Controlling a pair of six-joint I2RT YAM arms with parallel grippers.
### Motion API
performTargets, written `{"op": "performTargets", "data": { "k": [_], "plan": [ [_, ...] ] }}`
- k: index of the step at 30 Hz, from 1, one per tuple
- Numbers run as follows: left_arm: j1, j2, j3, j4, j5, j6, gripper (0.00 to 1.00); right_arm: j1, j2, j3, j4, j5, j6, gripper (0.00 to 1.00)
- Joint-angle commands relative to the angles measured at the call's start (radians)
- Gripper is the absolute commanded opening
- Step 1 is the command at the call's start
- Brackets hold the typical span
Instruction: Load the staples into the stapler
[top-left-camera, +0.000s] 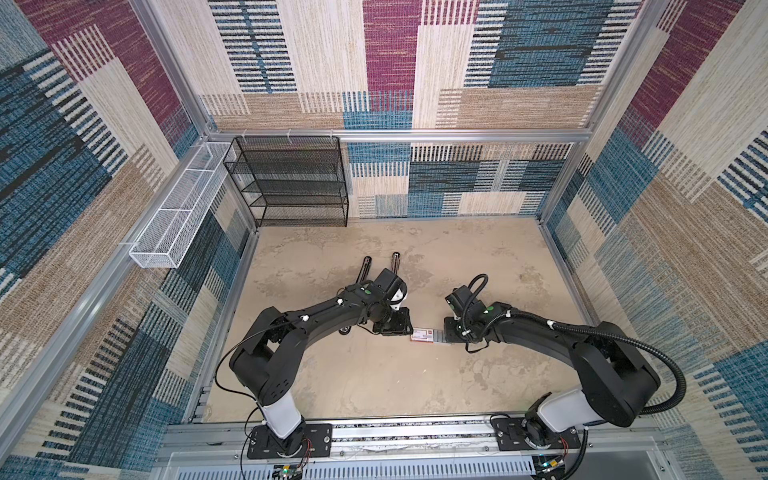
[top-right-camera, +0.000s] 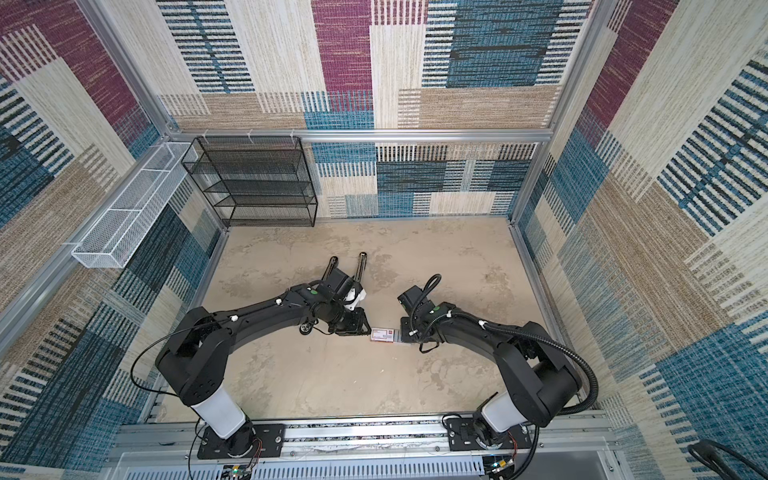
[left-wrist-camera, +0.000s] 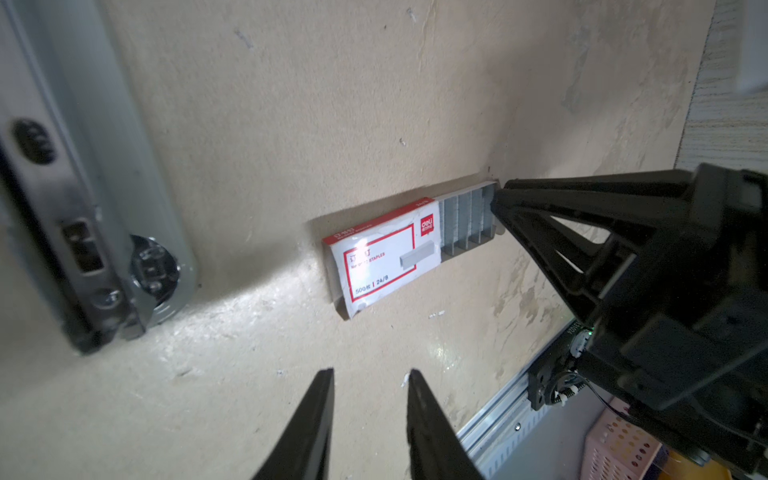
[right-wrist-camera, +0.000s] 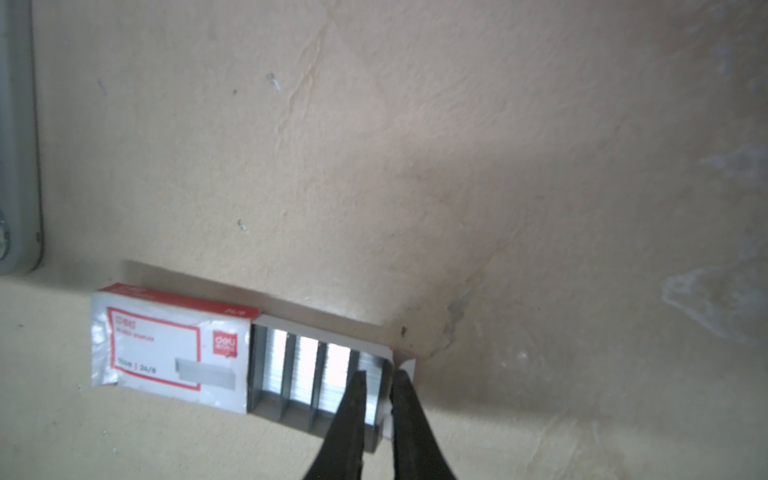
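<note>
The staples' red-and-white box (top-left-camera: 420, 334) (left-wrist-camera: 382, 257) lies flat on the tan table between my two grippers. Its grey inner tray (right-wrist-camera: 316, 374) is slid partly out, showing several silvery strips of staples (left-wrist-camera: 467, 222). My right gripper (right-wrist-camera: 380, 374) (top-left-camera: 448, 336) is slightly open around the tray's outer end, one finger on the last strip and the other outside the end wall. Just beside the box's other end, my left gripper (left-wrist-camera: 370, 374) (top-left-camera: 409, 330) is open and holds nothing. The stapler (top-left-camera: 394, 264) (left-wrist-camera: 83, 208) lies opened in a V, partly hidden under my left arm.
A black mesh shelf (top-left-camera: 291, 183) stands at the back left. A white mesh basket (top-left-camera: 178, 212) hangs on the left wall. An aluminium rail (top-left-camera: 374, 432) runs along the table's front edge, and a pink basket (left-wrist-camera: 615, 449) sits below it.
</note>
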Motion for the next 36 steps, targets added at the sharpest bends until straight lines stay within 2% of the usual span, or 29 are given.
{"op": "performTargets", "data": {
  "k": [1, 7, 11, 15, 22, 36],
  "plan": [
    [0.002, 0.006, -0.003, 0.026, 0.007, -0.007, 0.34, 0.001, -0.006, -0.012, -0.005, -0.016, 0.009, 0.17],
    [0.002, 0.006, -0.008, 0.029, 0.009, -0.01, 0.33, 0.004, -0.005, -0.02, -0.011, -0.023, 0.01, 0.19],
    [0.001, 0.006, -0.008, 0.028, 0.01, -0.011, 0.33, 0.004, -0.063, 0.0, -0.033, 0.014, 0.011, 0.21],
    [0.001, 0.006, -0.009, 0.032, 0.012, -0.011, 0.33, 0.004, -0.079, 0.026, -0.048, -0.012, 0.0, 0.21],
    [0.001, 0.004, -0.013, 0.036, 0.015, -0.015, 0.33, 0.015, -0.045, 0.007, -0.006, -0.067, 0.005, 0.22],
    [0.001, 0.018, -0.002, 0.032, 0.021, -0.012, 0.33, 0.015, -0.024, -0.021, -0.044, -0.022, 0.031, 0.23]
  ]
}}
